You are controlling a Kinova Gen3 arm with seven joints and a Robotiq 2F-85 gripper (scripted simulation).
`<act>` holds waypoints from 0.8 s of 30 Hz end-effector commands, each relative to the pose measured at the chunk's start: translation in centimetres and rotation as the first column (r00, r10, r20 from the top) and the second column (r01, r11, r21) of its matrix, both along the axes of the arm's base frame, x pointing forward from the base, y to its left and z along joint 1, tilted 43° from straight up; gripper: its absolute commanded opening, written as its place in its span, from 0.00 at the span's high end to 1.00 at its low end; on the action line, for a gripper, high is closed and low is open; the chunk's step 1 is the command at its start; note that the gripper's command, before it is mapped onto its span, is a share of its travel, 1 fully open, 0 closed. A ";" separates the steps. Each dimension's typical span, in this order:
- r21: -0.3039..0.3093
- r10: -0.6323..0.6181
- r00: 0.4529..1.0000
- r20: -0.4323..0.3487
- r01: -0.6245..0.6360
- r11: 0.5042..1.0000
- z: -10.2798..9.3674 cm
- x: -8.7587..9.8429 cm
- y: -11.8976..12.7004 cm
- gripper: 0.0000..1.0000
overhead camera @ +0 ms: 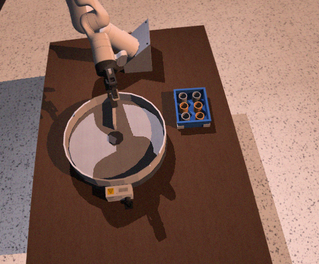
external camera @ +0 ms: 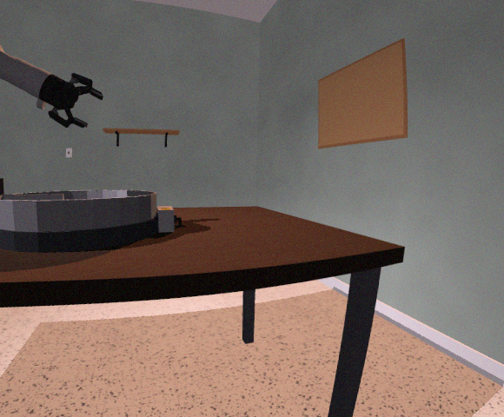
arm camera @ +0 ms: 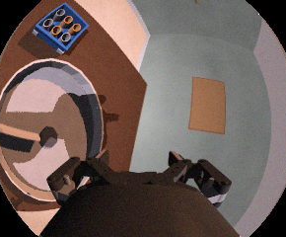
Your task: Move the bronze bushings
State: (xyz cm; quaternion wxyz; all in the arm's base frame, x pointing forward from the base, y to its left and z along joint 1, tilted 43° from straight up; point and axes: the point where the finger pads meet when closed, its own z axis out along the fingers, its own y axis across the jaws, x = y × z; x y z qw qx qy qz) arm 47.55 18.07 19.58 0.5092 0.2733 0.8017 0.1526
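Standing on the speckled, pale floor (overhead camera: 304, 99) (external camera: 175, 359), the brown table (overhead camera: 205, 184) (external camera: 243, 242) (arm camera: 120, 99) has a flat top and dark legs (external camera: 358, 332). Dark shadows lie across the top. The room has green-grey walls (external camera: 198, 81) (arm camera: 168, 64), with a pale strip (external camera: 441, 340) along the bottom of one. A tan board (external camera: 362, 96) (arm camera: 207, 105) hangs on one wall, and a thin wooden shelf (external camera: 141, 131) on another.

On the table sits a big, round grey turntable (overhead camera: 142, 177) (external camera: 72, 217) (arm camera: 92, 128) with a raised rim. Its flat disc (overhead camera: 86, 142) (arm camera: 30, 99) has a small dark hub (overhead camera: 115, 137) (arm camera: 48, 137) in the middle, and there are no bushings on it. A small pale box (overhead camera: 119, 192) (external camera: 166, 221) with a yellow sign is at its side.

Apart from the turntable is a blue crate (overhead camera: 193, 123) (arm camera: 48, 40). All three short bronze bushings (overhead camera: 183, 110) (overhead camera: 197, 110) (overhead camera: 199, 119) are in there, with three grey steel ones. The black two-finger gripper (overhead camera: 114, 98) (external camera: 94, 110) (arm camera: 138, 157) is up above the table, its jaws spread wide with nothing between them.
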 end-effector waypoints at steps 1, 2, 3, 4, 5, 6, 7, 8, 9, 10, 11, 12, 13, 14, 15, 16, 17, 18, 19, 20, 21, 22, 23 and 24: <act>0.001 0.001 1.000 0.001 -0.001 1.000 0.0 0.0 0.1 0.00; 0.001 0.001 1.000 0.001 -0.001 1.000 0.0 0.0 0.1 0.00; 0.001 0.001 1.000 0.001 -0.001 1.000 0.0 0.0 0.1 0.00; 0.001 0.001 1.000 0.001 -0.001 1.000 0.0 0.0 0.1 0.00; 0.001 0.001 1.000 0.001 -0.001 1.000 0.0 0.0 0.1 0.00; 0.001 0.001 1.000 0.001 -0.001 1.000 0.0 0.0 0.1 0.00; 0.001 0.001 1.000 0.001 -0.001 1.000 0.0 0.0 0.1 0.00; 0.001 0.001 1.000 0.001 -0.001 1.000 0.0 0.0 0.1 0.00; 0.001 0.001 1.000 0.001 -0.001 1.000 0.0 0.0 0.1 0.00; 0.001 0.001 1.000 0.001 -0.001 1.000 0.0 0.0 0.1 0.00; 0.001 0.001 1.000 0.001 -0.001 1.000 0.0 0.0 0.1 0.00; 0.001 0.001 1.000 0.001 -0.001 1.000 0.0 0.0 0.1 0.00; 0.001 0.001 1.000 0.001 -0.001 1.000 0.0 0.0 0.1 0.00; 0.001 0.001 1.000 0.001 -0.001 1.000 0.0 0.0 0.1 0.00; 0.001 0.001 1.000 0.001 -0.001 1.000 0.0 0.0 0.1 0.00; 0.001 0.001 1.000 0.001 -0.001 1.000 0.0 0.0 0.1 0.00; 0.001 0.001 1.000 0.001 -0.001 1.000 0.0 0.0 0.1 0.00; 0.001 0.001 1.000 0.001 -0.001 1.000 0.0 0.0 0.1 0.00; 0.001 0.001 1.000 0.001 -0.001 1.000 0.0 0.0 0.1 0.00; 0.000 0.001 1.000 0.000 -0.001 1.000 0.0 0.0 0.1 0.00; 0.000 0.001 1.000 0.000 -0.001 1.000 0.0 0.0 0.1 0.00; -0.001 0.002 1.000 -0.002 -0.002 1.000 0.0 0.0 0.1 0.00; -0.002 0.002 1.000 -0.003 -0.002 1.000 -0.1 0.0 0.1 0.00; -0.004 0.002 1.000 -0.005 -0.002 1.000 -0.1 0.0 0.1 0.00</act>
